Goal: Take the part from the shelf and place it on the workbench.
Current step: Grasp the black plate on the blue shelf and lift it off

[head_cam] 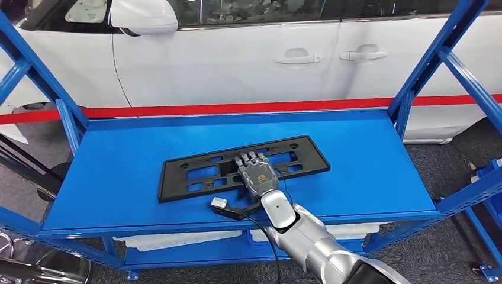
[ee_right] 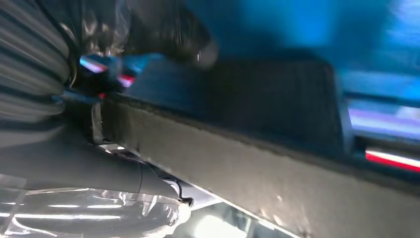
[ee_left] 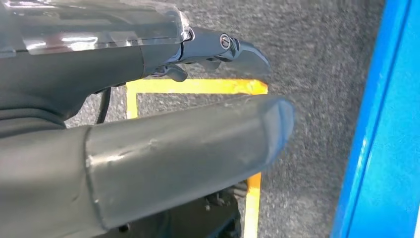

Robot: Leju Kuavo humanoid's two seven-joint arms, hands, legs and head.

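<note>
The right hand (head_cam: 257, 174) grips the flat black plastic slotted plate-holder part (head_cam: 195, 173) on the blue metal shelf (head_cam: 367, 171); no writing is readable.

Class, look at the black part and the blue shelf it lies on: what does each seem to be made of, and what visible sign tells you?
Black part: probably moulded plastic, matt; thin flat frame with many cut-out slots and no glare. The right robot hand holds it.
Blue shelf: likely painted sheet metal; smooth, even, faintly glossy blue, with slotted uprights.
</note>
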